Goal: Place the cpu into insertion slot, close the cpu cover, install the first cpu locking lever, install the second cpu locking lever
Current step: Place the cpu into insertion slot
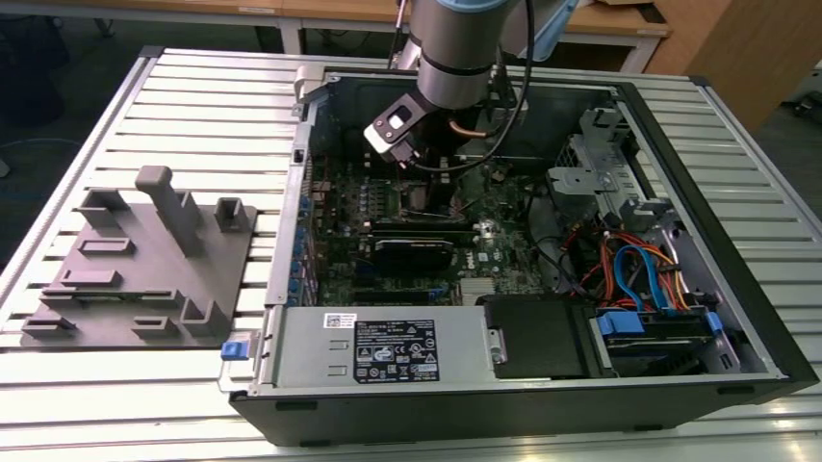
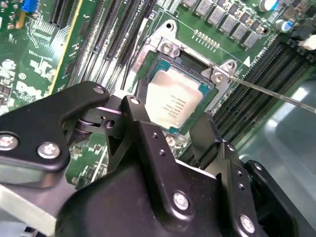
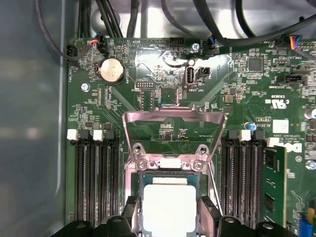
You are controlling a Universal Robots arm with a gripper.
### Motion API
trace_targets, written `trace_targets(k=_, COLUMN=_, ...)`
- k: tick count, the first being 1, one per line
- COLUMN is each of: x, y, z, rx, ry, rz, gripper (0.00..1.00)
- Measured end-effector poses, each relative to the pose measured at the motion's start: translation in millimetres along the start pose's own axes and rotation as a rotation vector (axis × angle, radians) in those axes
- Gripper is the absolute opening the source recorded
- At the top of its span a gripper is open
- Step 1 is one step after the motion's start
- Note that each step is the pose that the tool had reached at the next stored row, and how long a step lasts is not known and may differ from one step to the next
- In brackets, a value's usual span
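Note:
The cpu (image 2: 175,98) (image 3: 168,200), a small square chip with a pale metal top, is held level just above the insertion slot (image 2: 196,60) (image 3: 168,174), whose dark middle shows along one edge of the chip. My gripper (image 2: 170,116) (image 3: 168,210) is low over the green motherboard (image 1: 385,241), and its black fingers (image 3: 129,213) press close against two opposite sides of the chip. The cpu cover (image 3: 173,117), a silvery frame with a cut-out middle, stands swung open behind the slot. A thin metal lever (image 2: 276,94) sticks out from one corner of the slot.
Long black memory slots (image 3: 96,173) run along both sides of the socket, with a fitted module (image 3: 274,182) on one side. Cables (image 1: 629,269) and drive cages fill the case on the exterior view's right. A grey fixture plate (image 1: 141,260) lies on the table at its left.

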State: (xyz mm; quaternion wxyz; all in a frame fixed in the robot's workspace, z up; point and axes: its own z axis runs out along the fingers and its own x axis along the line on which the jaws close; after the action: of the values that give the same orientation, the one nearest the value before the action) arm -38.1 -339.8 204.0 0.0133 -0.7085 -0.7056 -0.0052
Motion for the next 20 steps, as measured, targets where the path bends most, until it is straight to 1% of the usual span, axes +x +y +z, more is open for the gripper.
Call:
trace_targets(k=6, x=0.3, y=-0.1, z=-12.0, rx=0.0001, ry=-0.0001, rz=0.000, gripper=0.61)
trace_targets(k=9, x=0.4, y=-0.2, z=-16.8, rx=0.0002, ry=-0.0001, rz=0.000, gripper=0.61)
trace_targets(k=14, x=0.4, y=-0.2, z=-17.3, rx=0.0003, ry=-0.0001, rz=0.000, gripper=0.61)
trace_targets(k=15, x=0.5, y=-0.2, z=-17.3, rx=0.0002, ry=-0.0001, rz=0.000, gripper=0.60)
trace_targets(k=16, x=0.5, y=-0.2, z=-17.3, rx=0.0002, ry=0.0000, rz=0.000, gripper=0.53)
trace_targets(k=17, x=0.5, y=-0.2, z=-17.4, rx=0.0002, ry=-0.0001, rz=0.000, gripper=0.53)
trace_targets(k=19, x=0.5, y=-0.2, z=-17.5, rx=0.0003, ry=-0.0001, rz=0.000, gripper=0.41)
trace_targets(k=20, x=0.5, y=-0.2, z=-17.5, rx=0.0002, ry=0.0000, rz=0.000, gripper=0.41)
